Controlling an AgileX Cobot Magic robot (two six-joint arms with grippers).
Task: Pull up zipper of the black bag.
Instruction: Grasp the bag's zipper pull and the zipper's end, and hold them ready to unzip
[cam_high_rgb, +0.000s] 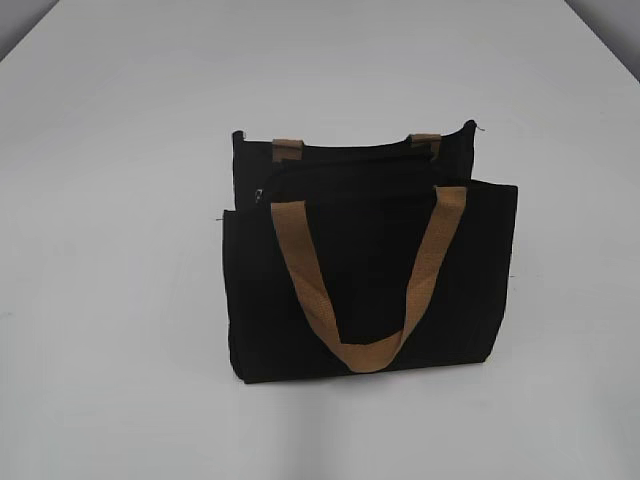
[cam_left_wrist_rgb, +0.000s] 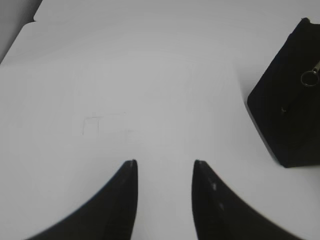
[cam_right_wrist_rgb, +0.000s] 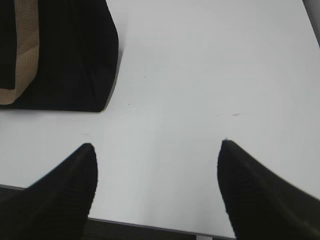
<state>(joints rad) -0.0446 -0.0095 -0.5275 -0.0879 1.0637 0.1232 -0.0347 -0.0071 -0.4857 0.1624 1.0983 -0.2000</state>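
The black bag (cam_high_rgb: 370, 290) stands upright in the middle of the white table, with two tan webbing handles; the front handle (cam_high_rgb: 365, 290) hangs down over its front panel. The zipper pull, small and silvery (cam_high_rgb: 259, 196), sits at the left end of the top zip track. In the left wrist view a corner of the bag (cam_left_wrist_rgb: 287, 115) shows at right with the ringed pull (cam_left_wrist_rgb: 310, 77). My left gripper (cam_left_wrist_rgb: 164, 162) is open and empty over bare table, left of the bag. My right gripper (cam_right_wrist_rgb: 157, 145) is open wide and empty near the table's front edge; the bag (cam_right_wrist_rgb: 75, 60) lies up-left of it.
The white table (cam_high_rgb: 110, 300) carries only the bag. Its front edge shows in the right wrist view (cam_right_wrist_rgb: 150, 225). The table's side edges show at top left (cam_high_rgb: 20, 30) and top right. Neither arm shows in the exterior view.
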